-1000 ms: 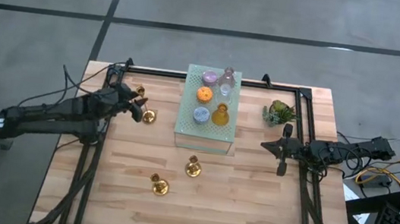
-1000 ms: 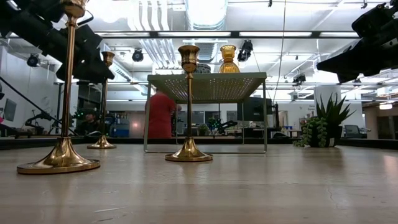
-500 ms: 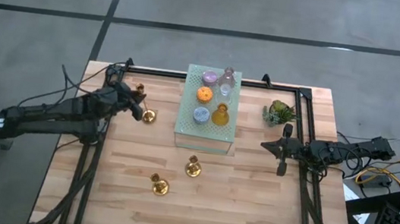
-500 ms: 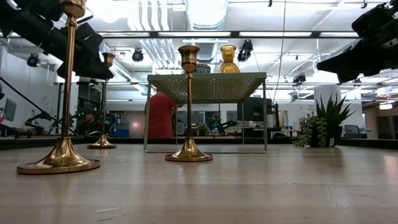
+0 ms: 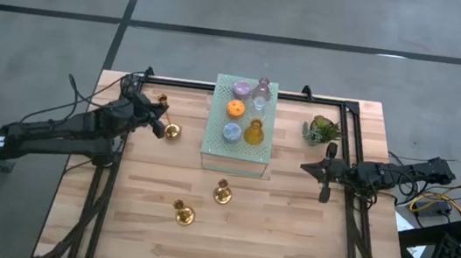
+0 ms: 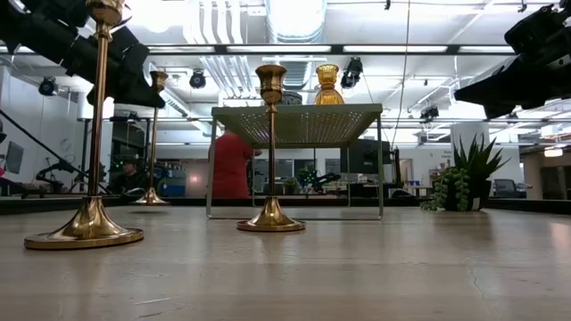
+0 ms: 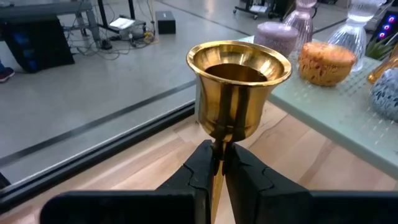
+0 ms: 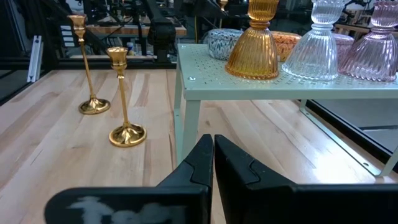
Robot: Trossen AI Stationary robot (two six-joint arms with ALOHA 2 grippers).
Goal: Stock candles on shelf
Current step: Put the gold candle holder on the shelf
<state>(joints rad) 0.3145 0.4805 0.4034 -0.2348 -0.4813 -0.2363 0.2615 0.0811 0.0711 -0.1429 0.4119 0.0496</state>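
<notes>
The left hand [image 7: 219, 163] is clenched around the stem of a brass candlestick [image 7: 239, 87] at nine o'clock of the shelf [image 5: 239, 139]. The candles [image 5: 235, 108] sit on the shelf's mesh top at the surface's twelve o'clock. The right hand [image 5: 324, 192] hangs clenched on nothing at three o'clock.

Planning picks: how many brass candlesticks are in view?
3. The held candlestick is in the left gripper, left of the shelf; the middle candlestick and the front candlestick stand before the shelf. None appears hidden.
</notes>
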